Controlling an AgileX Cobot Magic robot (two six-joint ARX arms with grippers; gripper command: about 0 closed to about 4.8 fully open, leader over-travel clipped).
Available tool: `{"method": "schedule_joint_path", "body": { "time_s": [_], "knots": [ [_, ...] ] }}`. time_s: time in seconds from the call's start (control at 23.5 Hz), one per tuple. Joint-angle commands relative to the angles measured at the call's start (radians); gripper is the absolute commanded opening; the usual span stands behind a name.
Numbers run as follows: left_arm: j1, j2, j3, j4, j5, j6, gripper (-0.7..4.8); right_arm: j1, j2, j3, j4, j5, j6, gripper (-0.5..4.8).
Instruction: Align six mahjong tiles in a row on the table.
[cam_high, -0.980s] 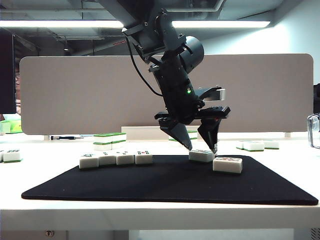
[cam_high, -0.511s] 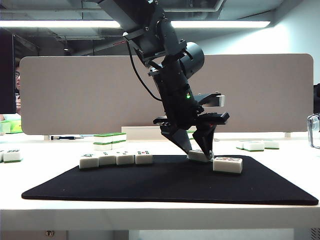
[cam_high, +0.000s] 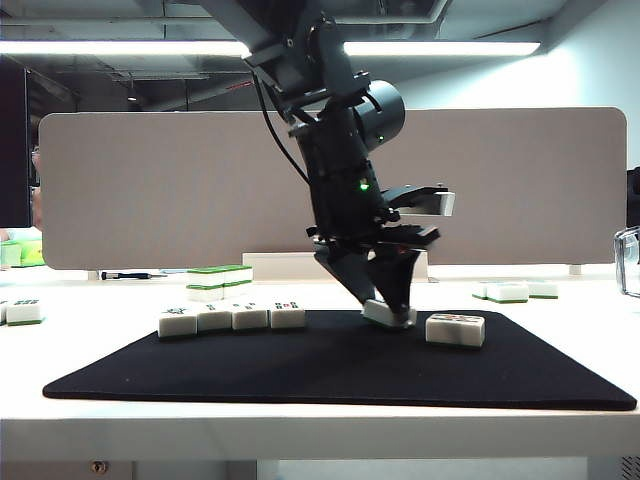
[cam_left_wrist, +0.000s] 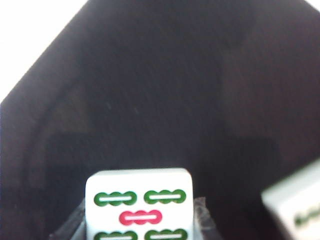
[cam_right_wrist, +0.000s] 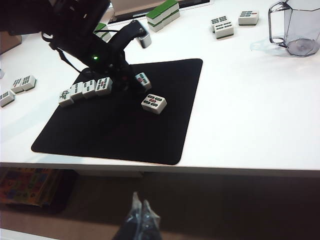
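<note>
Closing since the earlier frame, the left gripper (cam_high: 390, 308) fingers now grip the fifth tile (cam_high: 389, 314) at centre, right of the four-tile row (cam_high: 232, 317); the right gripper (cam_right_wrist: 141, 216), closed, hangs above desk (cam_right_wrist: 250, 100) height.

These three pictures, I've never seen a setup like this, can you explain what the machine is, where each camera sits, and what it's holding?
It is a two-armed robot lining up mahjong tiles. The side picture comes from a fixed camera level with the table. There the left gripper is shut on a tile, tilting it on the black mat; four tiles already form a row, one loose tile waits. The close-up is that arm's wrist camera, showing the held tile's face. The overhead picture comes from the right arm's wrist; the right gripper hangs shut, off the table.
</note>
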Motion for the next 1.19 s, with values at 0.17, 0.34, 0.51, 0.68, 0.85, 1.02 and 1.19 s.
{"method": "schedule_joint_path", "body": {
  "time_s": [0.17,0.34,0.51,0.68,0.85,1.02,1.19],
  "knots": [
    [0.07,-0.021,0.002,-0.078,0.001,0.083,2.09,0.0,-0.012,0.002,0.01,0.001,-0.003,-0.01],
    [0.106,-0.021,0.002,-0.117,0.003,0.165,2.09,0.0,-0.012,0.002,0.01,0.002,-0.003,-0.01],
    [0.123,-0.021,0.002,-0.175,0.0,0.282,2.09,0.0,-0.012,0.002,0.009,0.02,-0.003,-0.01],
    [0.129,-0.021,0.002,-0.198,-0.005,0.312,2.1,0.0,-0.012,0.002,0.009,0.02,-0.003,-0.01],
    [0.128,-0.021,0.002,-0.199,-0.071,0.344,2.1,0.0,-0.012,0.002,0.009,0.02,-0.003,-0.01],
    [0.133,-0.021,0.002,-0.195,-0.097,0.344,2.1,0.0,-0.012,0.002,0.009,0.019,-0.003,-0.01],
    [0.133,-0.021,0.002,-0.183,-0.112,0.341,2.18,0.0,-0.012,0.002,0.009,0.019,-0.003,-0.01]
  ]
}}
